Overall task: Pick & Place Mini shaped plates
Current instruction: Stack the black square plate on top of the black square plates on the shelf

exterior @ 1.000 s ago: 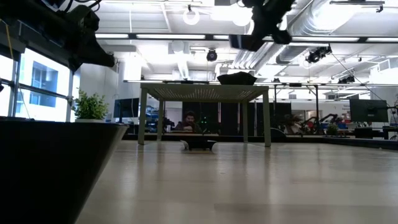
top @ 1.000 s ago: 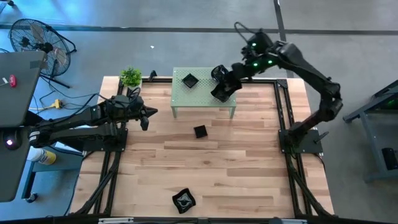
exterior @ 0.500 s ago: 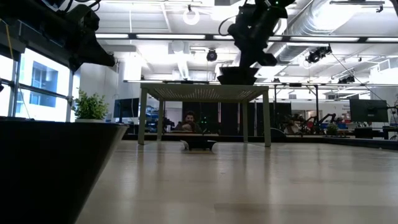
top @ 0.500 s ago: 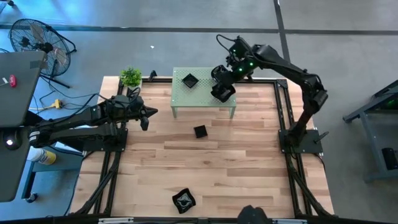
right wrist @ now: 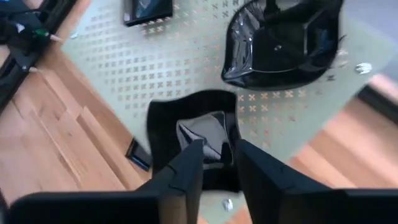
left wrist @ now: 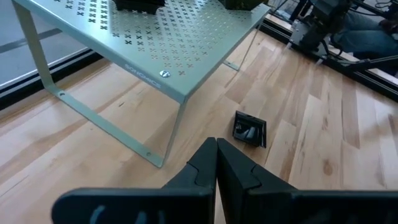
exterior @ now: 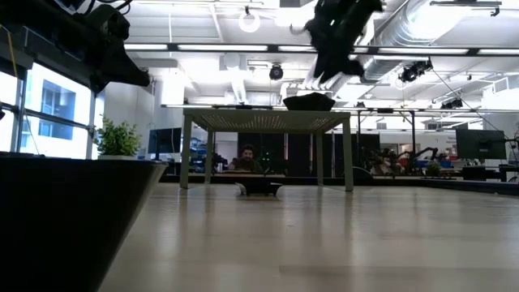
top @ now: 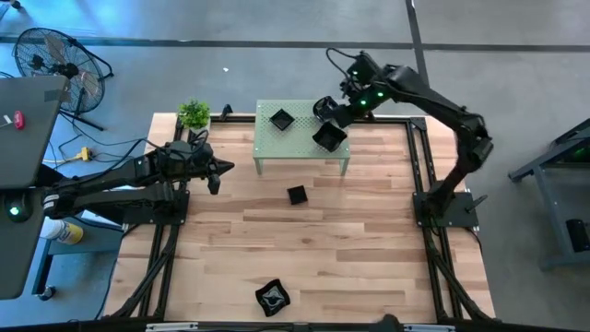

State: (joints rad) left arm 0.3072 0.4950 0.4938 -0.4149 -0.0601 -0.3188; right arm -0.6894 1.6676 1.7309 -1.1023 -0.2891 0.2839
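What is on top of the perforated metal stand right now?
Three black plates on the stand: a square plate, a wavy plate just below the open right gripper, and a rounded plate partly hidden by that arm from above.

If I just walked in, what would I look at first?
Probably the right gripper hanging above the little green perforated metal stand, its fingers apart over a glossy black mini plate resting there. Then you'd spot two more black plates down on the wooden table: one in the middle, one by the near edge.
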